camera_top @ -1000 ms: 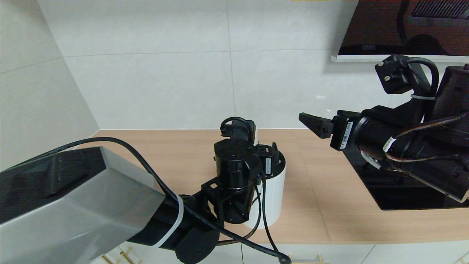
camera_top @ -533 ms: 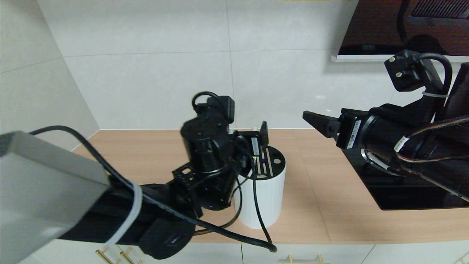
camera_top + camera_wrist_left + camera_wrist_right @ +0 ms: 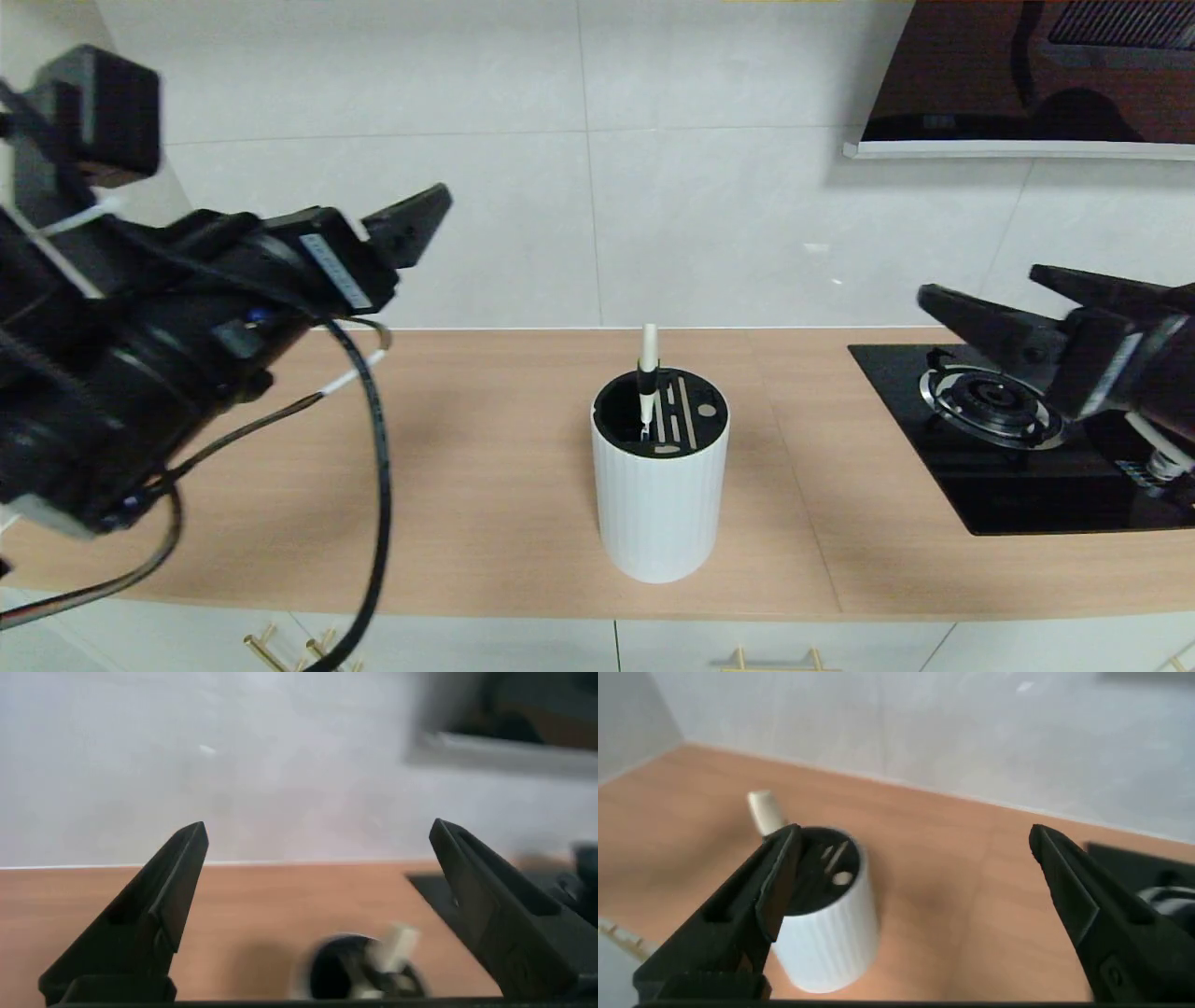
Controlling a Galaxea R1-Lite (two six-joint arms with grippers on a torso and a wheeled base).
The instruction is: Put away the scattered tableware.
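Note:
A white ribbed utensil holder (image 3: 660, 504) with a black slotted top stands on the wooden counter (image 3: 467, 467). One utensil with a cream handle (image 3: 646, 355) stands upright in it. My left gripper (image 3: 411, 219) is high up and to the left of the holder, well clear of it. In the left wrist view its fingers (image 3: 140, 924) stand wide apart and empty, with the holder (image 3: 360, 971) far below. My right gripper (image 3: 980, 285) hangs open and empty over the stove side. The right wrist view looks past it (image 3: 913, 835) at the holder (image 3: 827, 919) and handle (image 3: 766, 812).
A black cooktop (image 3: 1027, 504) with a gas burner (image 3: 990, 411) lies in the counter at the right. A dark range hood (image 3: 1027, 75) hangs above it. A tiled wall (image 3: 597, 187) runs behind. Cabinet handles (image 3: 271, 644) show below the counter's front edge.
My left gripper has lifted off the holder's top and swung up and left, leaving the cream-handled utensil standing inside. My right arm has drawn back to the right.

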